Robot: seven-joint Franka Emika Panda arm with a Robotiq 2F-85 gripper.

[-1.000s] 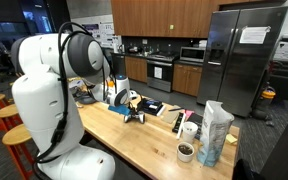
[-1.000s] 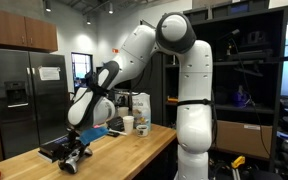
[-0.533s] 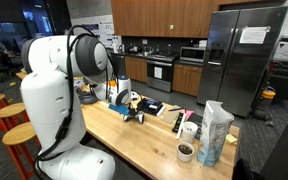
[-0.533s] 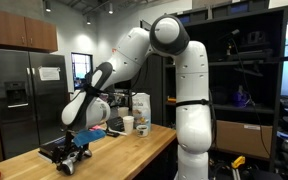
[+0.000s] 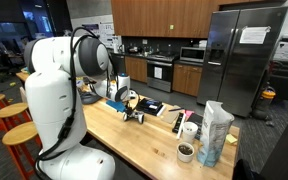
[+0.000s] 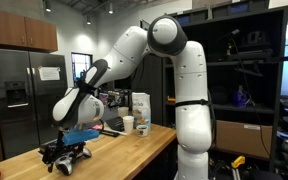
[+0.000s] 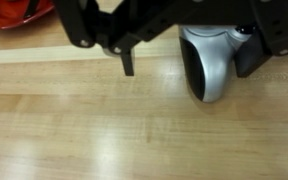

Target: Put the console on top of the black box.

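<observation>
Looking in an exterior view, I see the gripper [image 5: 134, 110] low over the wooden table [image 5: 134, 140], just beside the black box [image 5: 151, 106]. The console can be made out there, under the gripper. The paper on the refrigerator [image 5: 246, 55] has writing, but I cannot read it. In the wrist view the jaws stand wide apart and hold nothing. The console [image 7: 206, 62] lies on bare wood between them, very near one finger. I think the danger is an off-centre grip: closing on the rounded horn may make the console twist or slip out.
</observation>
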